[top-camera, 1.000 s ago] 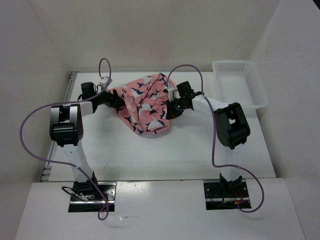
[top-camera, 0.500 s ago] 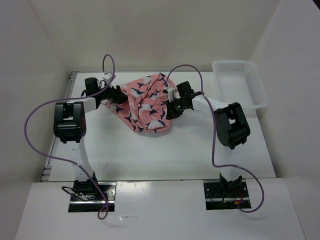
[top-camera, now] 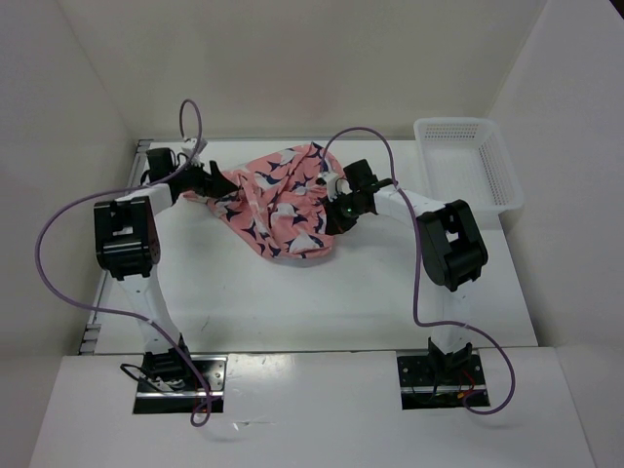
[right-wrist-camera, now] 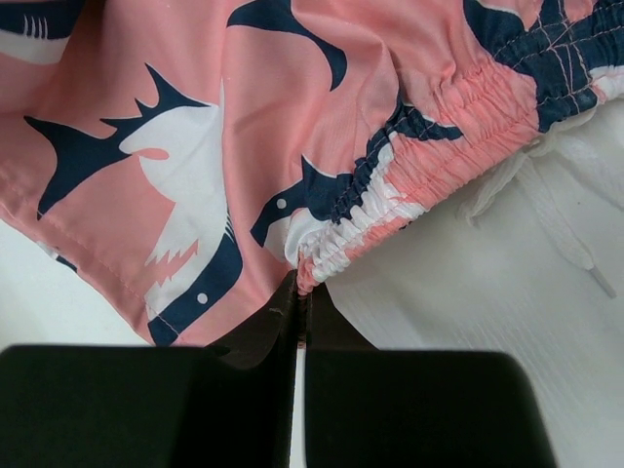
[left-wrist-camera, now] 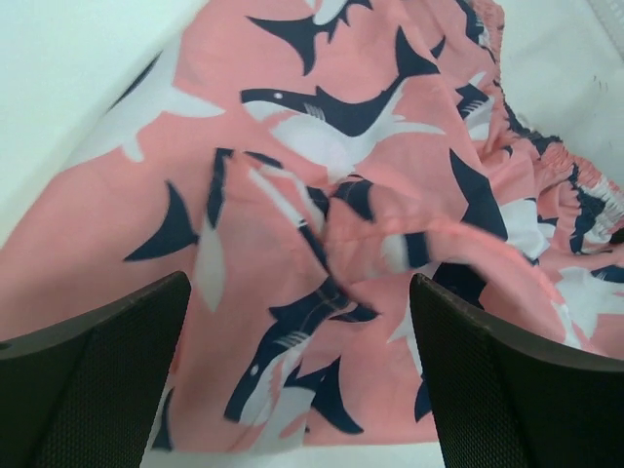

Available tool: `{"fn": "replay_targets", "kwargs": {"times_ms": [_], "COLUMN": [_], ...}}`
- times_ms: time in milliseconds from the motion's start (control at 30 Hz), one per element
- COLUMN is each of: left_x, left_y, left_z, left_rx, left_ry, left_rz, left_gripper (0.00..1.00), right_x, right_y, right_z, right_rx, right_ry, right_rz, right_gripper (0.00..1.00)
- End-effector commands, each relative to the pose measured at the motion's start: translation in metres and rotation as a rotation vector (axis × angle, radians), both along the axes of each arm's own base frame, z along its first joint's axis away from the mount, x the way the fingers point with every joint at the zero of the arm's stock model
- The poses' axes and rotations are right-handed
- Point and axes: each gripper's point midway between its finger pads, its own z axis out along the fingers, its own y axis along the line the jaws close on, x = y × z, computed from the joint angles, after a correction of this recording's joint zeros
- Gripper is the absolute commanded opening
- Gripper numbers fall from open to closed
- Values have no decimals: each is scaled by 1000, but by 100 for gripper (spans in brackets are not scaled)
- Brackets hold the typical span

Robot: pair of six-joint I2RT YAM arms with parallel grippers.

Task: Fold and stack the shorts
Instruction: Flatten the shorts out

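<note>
The shorts (top-camera: 278, 200), salmon-pink with navy and white shapes, lie crumpled at the back middle of the table. My left gripper (top-camera: 222, 187) is at their left edge. In the left wrist view its fingers (left-wrist-camera: 97, 380) stand wide apart, open, over the fabric (left-wrist-camera: 322, 195). My right gripper (top-camera: 330, 218) is at the shorts' right side. In the right wrist view it (right-wrist-camera: 302, 297) is shut on the gathered elastic waistband (right-wrist-camera: 390, 195). The white lining and a white drawstring (right-wrist-camera: 546, 185) show beside it.
A white mesh basket (top-camera: 468, 161) stands at the back right corner. White walls close in the table at the back and both sides. Purple cables loop over both arms.
My left arm has swung a little to the left and back, so its gripper sits nearer the shorts' left edge. The right arm and the shorts have barely moved.
</note>
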Motion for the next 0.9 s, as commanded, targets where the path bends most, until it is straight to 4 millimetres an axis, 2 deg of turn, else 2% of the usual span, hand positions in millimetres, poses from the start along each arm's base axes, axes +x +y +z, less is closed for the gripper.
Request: {"fn": "replay_targets", "kwargs": {"times_ms": [0,67,133,167,233,300,333,367,400,433,500,533,567,600,633,733,767,867], "left_x": [-2,6,0,2,-10,-14,-18,-28,-33,-36,-37,-29,-29,-25,-24,-17,-9,-6], "left_y": [12,25,27,40,51,41,35,26,9,1,-9,-17,-17,-22,-20,-18,-21,-27], "left_z": [30,38,44,32,20,21,40,27,29,31,28,30,25,29,14,-4,0,-11], "left_rx": [-16,62,126,242,313,341,336,335,322,313,311,305,306,303,310,339,342,357], "left_ry": [67,121,190,218,238,191,127,98,67,48,70,67,78,49,69,82,54,56], "left_rz": [-5,98,162,274,349,359,358,347,306,288,258,236,234,229,234,258,263,264], "left_gripper": [100,100,100,100,100,100,100,100,100,100,100,100,100,100,100,100,100,100], "right_x": [-4,-4,-2,-2,-1,-1,-1,-1,-1,-1,-1,-1,0,0,0,1,1,-2], "right_y": [0,-2,-3,-3,-4,-4,-4,-4,-5,-5,-5,-5,-5,-5,-5,-6,-6,-7], "right_z": [15,15,14,14,13,13,13,13,13,13,13,13,13,13,13,13,17,17], "right_rx": [-10,-18,-27,-27,-36,-36,-36,-36,-38,-38,-38,-38,-40,-40,-40,-48,-44,-45], "right_ry": [-45,-48,-58,-58,-67,-67,-67,-67,-73,-73,-73,-73,-79,-79,-79,-82,-91,-89], "right_rz": [34,29,33,33,35,35,35,35,41,41,41,41,48,48,48,44,43,43], "right_gripper": [0,0,0,0,0,0,0,0,0,0,0,0,0,0,0,0,0,0]}}
